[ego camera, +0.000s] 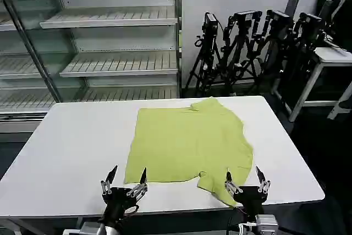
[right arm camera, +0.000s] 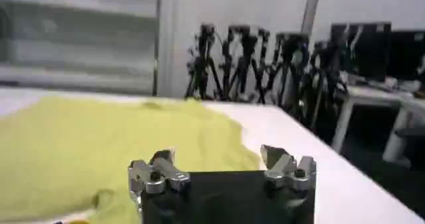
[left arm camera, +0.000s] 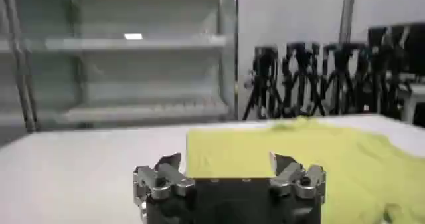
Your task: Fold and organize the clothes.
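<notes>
Lime, thin and limp, the shirt (ego camera: 187, 141) lies spread on the white desk (ego camera: 71, 147); it should drape and slip, so pinch its near hem corner and near sleeve end. The left gripper (ego camera: 127, 178) and right gripper (ego camera: 245, 176) hover there, fingers apart.

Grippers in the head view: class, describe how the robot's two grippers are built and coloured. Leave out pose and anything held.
The left gripper and right gripper match. Each has two slim, pointed fingers with dark tips and silvery metal bases, mounted on a black block-shaped body. The wrist views show bolted metal knuckles at the finger roots. A pale grey wrist section sits below the right gripper's body.
</notes>
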Available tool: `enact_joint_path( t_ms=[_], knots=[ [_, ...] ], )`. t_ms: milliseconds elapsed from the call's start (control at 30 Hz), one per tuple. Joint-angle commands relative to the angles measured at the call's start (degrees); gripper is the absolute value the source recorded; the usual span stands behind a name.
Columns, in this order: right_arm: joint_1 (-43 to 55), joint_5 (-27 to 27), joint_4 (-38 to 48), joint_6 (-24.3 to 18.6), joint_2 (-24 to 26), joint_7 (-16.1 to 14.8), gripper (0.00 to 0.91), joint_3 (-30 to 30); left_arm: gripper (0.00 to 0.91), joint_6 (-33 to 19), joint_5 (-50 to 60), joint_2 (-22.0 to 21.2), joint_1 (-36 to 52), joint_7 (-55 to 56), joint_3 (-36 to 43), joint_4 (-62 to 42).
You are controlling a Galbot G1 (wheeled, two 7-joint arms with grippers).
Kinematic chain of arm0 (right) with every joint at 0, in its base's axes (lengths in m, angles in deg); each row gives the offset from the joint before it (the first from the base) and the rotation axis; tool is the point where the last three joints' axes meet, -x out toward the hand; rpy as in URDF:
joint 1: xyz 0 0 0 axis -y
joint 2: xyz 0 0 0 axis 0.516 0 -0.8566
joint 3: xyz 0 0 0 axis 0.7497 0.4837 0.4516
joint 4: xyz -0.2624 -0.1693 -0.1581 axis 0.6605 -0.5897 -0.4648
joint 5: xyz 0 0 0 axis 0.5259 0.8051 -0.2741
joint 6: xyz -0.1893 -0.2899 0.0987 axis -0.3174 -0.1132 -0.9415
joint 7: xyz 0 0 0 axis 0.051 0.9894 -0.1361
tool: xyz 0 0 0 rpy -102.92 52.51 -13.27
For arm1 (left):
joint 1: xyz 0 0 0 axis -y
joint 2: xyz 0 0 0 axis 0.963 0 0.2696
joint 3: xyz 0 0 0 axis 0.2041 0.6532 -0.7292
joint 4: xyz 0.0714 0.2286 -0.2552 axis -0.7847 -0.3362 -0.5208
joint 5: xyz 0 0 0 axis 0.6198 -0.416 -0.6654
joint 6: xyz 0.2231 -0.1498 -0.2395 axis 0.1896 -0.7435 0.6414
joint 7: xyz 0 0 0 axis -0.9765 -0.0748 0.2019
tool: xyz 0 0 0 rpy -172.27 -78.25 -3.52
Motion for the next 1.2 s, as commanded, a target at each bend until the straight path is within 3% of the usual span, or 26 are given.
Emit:
enact_joint_path(
  t_ms=[33,833,867,900,933,967,1000,1067,1100,1200],
  knots=[
    [-1.6,-1.3,0.2,4.4,-0.1,1.3,0.907,0.5,0.907,8.7,-6.2,2.2,4.5,1.5,0.4,-5.6],
    [-0.8,-0.6,5.0,3.6,-3.0,1.9,0.907,2.8,0.907,8.8,-8.3,2.4,9.9,3.6,0.1,-12.4],
    [-0.7,-0.7,5.0,3.6,-3.0,1.9,0.907,2.7,0.736,8.7,-8.4,2.5,9.9,3.6,0.1,-12.4],
    [-0.7,-0.9,5.1,3.6,-3.1,2.0,0.877,2.7,0.030,8.7,-8.5,2.5,9.9,3.6,0.2,-12.5],
    [-0.8,-1.0,5.1,3.6,-3.2,2.0,0.796,2.7,0.020,8.7,-8.6,2.5,9.8,3.7,0.2,-12.5],
    [-0.9,-1.2,5.1,3.6,-3.2,2.0,0.584,2.7,0.020,8.7,-8.6,2.5,9.7,3.7,0.3,-12.4],
    [-1.0,-1.6,5.1,3.7,-3.3,2.0,0.484,2.7,0.020,8.7,-8.7,2.5,9.7,3.7,0.4,-12.4],
    [-1.2,-2.1,5.1,3.7,-3.3,2.1,0.131,2.7,0.020,8.7,-9.1,2.5,9.4,3.6,0.6,-12.2],
    [-1.3,-2.2,5.1,3.7,-3.3,2.2,0.040,2.6,0.020,8.7,-9.3,2.5,9.3,3.5,0.7,-12.0],
    [-1.6,-2.7,5.0,3.7,-3.3,2.3,0.000,2.6,0.020,8.7,-9.7,2.4,9.0,3.4,0.9,-11.7]
  ],
)
